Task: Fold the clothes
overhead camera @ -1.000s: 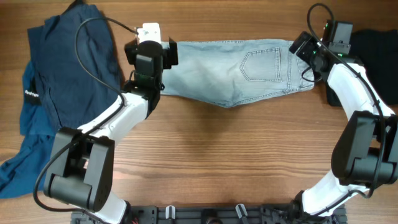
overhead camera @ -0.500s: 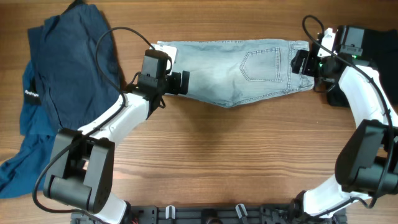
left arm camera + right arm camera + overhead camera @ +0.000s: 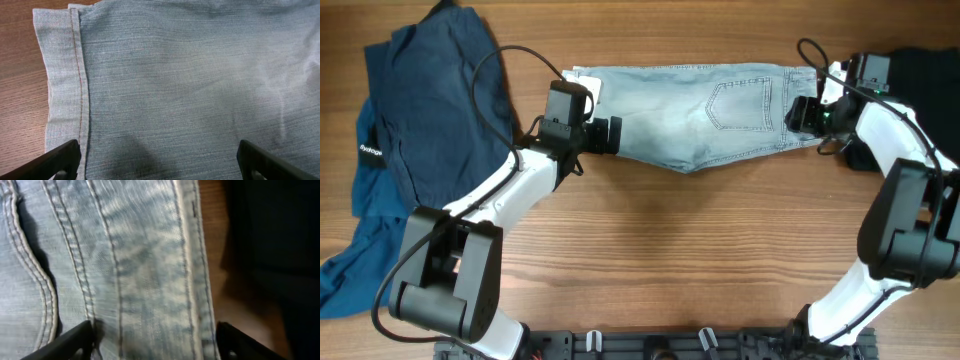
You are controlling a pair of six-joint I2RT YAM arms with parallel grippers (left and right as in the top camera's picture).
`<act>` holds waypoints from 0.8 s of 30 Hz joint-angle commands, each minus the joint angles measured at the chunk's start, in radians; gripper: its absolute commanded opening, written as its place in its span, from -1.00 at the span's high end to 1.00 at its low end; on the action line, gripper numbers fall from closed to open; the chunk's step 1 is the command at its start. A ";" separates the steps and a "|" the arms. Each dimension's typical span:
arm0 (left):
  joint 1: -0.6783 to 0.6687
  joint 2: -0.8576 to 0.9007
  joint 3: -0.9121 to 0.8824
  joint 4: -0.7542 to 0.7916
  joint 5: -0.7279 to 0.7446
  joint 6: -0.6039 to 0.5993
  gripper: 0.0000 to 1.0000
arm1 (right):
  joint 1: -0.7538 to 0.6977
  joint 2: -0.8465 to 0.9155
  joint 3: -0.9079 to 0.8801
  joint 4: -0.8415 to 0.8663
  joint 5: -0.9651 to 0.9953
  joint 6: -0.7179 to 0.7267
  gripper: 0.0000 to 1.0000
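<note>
The light blue denim shorts (image 3: 695, 110) lie flat across the far middle of the table, folded in half, with a back pocket facing up. My left gripper (image 3: 607, 134) is open over the cuffed hem end; the left wrist view shows its fingers spread wide (image 3: 160, 162) above the denim (image 3: 190, 75) and the cuff (image 3: 62, 80). My right gripper (image 3: 800, 113) is closing over the waistband end; the right wrist view shows its fingers (image 3: 155, 340) either side of the waistband (image 3: 150, 265).
A pile of dark navy garments (image 3: 410, 130) lies at the far left. A black garment (image 3: 925, 75) lies at the far right, right beside the waistband (image 3: 270, 240). Bare wooden table (image 3: 700, 260) fills the front.
A second ago the left gripper was at the cuff's far corner; it has moved down and right over the hem. The right gripper shifted slightly left and down onto the waistband. The shorts lie as before.
</note>
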 commanded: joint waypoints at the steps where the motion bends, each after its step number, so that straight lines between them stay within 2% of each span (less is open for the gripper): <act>1: 0.005 -0.026 0.006 -0.002 0.015 0.012 -1.00 | -0.001 0.063 0.003 0.042 -0.030 0.013 -0.34; 6: 0.009 0.010 0.006 -0.006 0.016 0.011 -0.99 | -0.001 0.100 0.003 0.103 -0.048 0.014 -0.34; 8: 0.034 0.022 0.006 -0.037 0.018 0.004 -0.99 | -0.001 0.127 0.003 0.115 -0.047 0.014 -0.42; 10: 0.085 0.022 0.006 -0.065 0.072 0.000 -0.99 | -0.003 0.149 0.003 0.122 -0.047 0.013 -0.50; 13: 0.201 0.029 0.006 -0.094 0.235 0.000 -0.93 | -0.004 0.189 0.003 0.139 -0.048 0.014 -0.51; 17: 0.289 0.067 0.006 -0.095 0.389 0.012 -0.87 | -0.003 0.199 0.002 0.138 -0.068 0.014 -0.47; 19: 0.307 0.093 0.006 -0.080 0.441 0.012 -0.65 | -0.003 0.199 0.002 0.138 -0.070 0.015 -0.36; 20: 0.312 0.102 0.006 -0.065 0.465 0.012 -0.44 | -0.003 0.199 0.002 0.137 -0.070 0.014 -0.28; 21: 0.314 0.104 0.006 -0.050 0.472 0.012 -0.17 | -0.003 0.199 0.002 0.135 -0.070 0.014 -0.22; 23: 0.313 0.101 0.007 0.001 0.480 -0.001 0.67 | -0.003 0.199 0.002 0.133 -0.070 0.014 -0.09; 24: 0.315 0.098 0.007 0.027 0.486 -0.029 0.80 | -0.003 0.199 0.002 0.134 -0.070 0.014 -0.07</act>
